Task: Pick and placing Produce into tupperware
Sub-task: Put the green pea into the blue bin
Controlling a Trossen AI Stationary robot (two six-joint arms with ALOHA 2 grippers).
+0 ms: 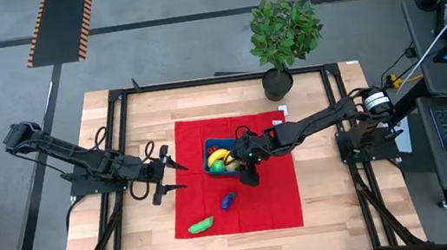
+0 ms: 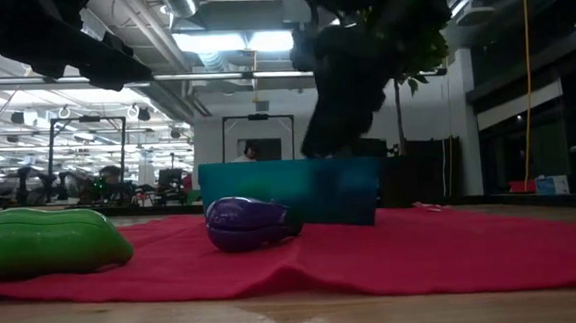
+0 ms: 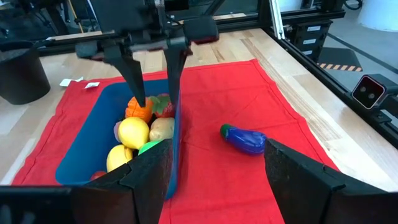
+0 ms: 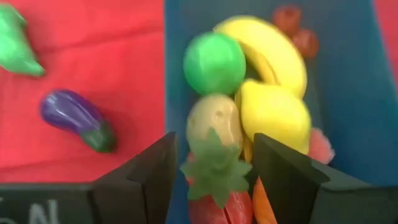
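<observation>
In the low view, the green toy cucumber point(image 2: 37, 242) is lying nearest, at the lower left of the frame, with the purple toy eggplant point(image 2: 250, 223) just behind it at centre, both on the red cloth point(image 2: 454, 247). Beyond them the teal tupperware point(image 2: 290, 191) is showing only its side wall; its contents are hidden here.

The right wrist view is looking straight down into that container: a green ball point(image 4: 214, 63), a yellow banana point(image 4: 273, 50), a yellow lemon point(image 4: 273, 112), a tan potato point(image 4: 214, 124) and a red strawberry with a green leafy cap point(image 4: 217, 186) are lying packed together. The right gripper point(image 4: 214, 177) is hanging directly over the strawberry with its fingers parted and nothing clamped between them.

The left wrist view is showing the right gripper's two fingers reaching down into the tupperware beside an orange piece point(image 3: 138, 111). The left gripper point(image 3: 217, 180) is standing open and empty in the lower frame.

In the high view, the left gripper is waiting left of the cloth, and a potted plant point(image 1: 281, 38) is standing at upper centre. No legible writing is showing.
</observation>
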